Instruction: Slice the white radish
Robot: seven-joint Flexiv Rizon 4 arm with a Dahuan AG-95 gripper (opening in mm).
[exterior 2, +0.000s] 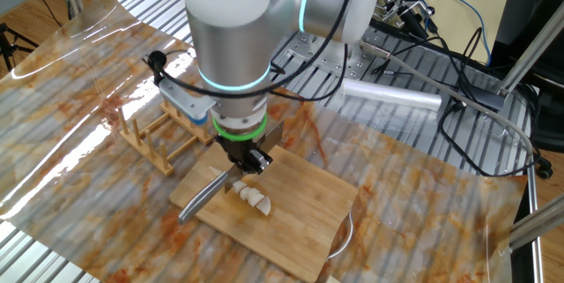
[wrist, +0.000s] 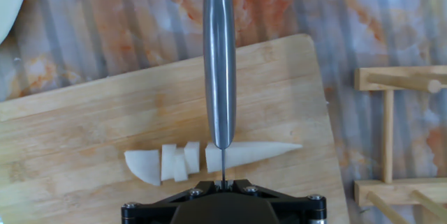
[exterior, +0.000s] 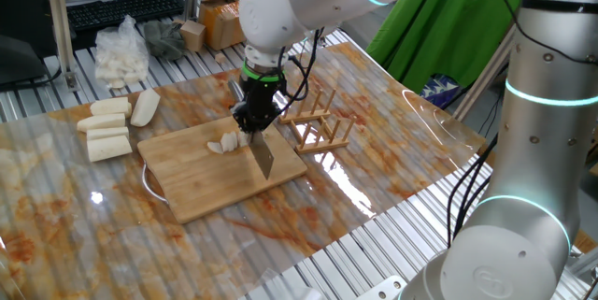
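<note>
Radish (wrist: 248, 154) lies under the knife (wrist: 218, 56) gripped by claw (exterior: 253, 130).

One knife (wrist: 218, 56), one bamboo cutting board (exterior: 201, 183), one wooden rack (exterior: 322, 127), four blocky white chunks (exterior: 110, 127), one bag of white pieces (exterior: 121, 52), and one partly sliced white radish (wrist: 209, 160).

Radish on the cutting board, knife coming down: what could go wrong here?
The uncut tapered piece of the radish lies loose, so it could roll or skid under the knife. Cut slices lean together and may stick to the blade. The wooden rack stands close beside the board.
</note>
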